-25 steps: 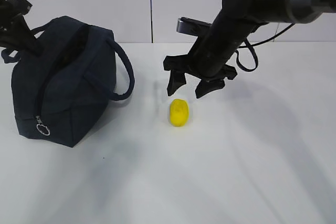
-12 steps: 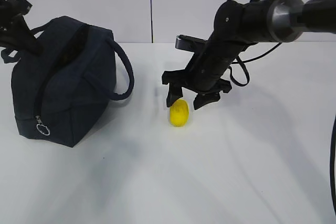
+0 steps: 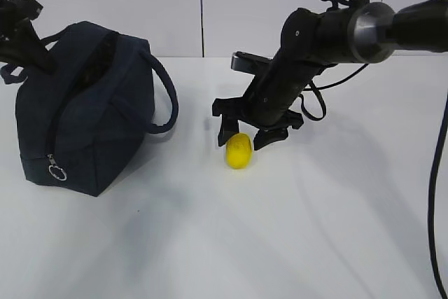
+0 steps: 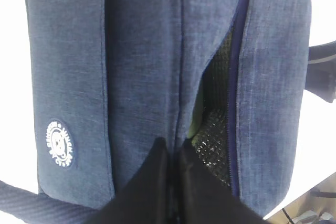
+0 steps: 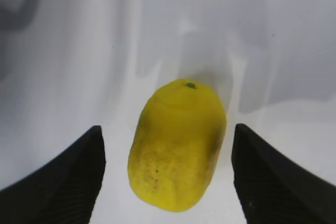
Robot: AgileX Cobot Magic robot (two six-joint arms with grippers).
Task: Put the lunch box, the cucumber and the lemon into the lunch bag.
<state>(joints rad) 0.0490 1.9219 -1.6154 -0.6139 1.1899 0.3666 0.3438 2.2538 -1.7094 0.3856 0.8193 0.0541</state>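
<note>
Right wrist view shows your right pincer [image 5: 168,182] spread wide, the lemon [image 5: 177,144] lying between its fingers, touching neither. Over the last second it has dropped to straddle the lemon [image 3: 239,150], so you're set to close. Your left pincer [image 4: 170,182] is pinched on the lunch bag [image 3: 87,106] by its opening.

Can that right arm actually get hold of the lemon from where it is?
Probably yes. The right gripper is open with a finger on each side of the lemon, and nothing lies between them on the table.
</note>
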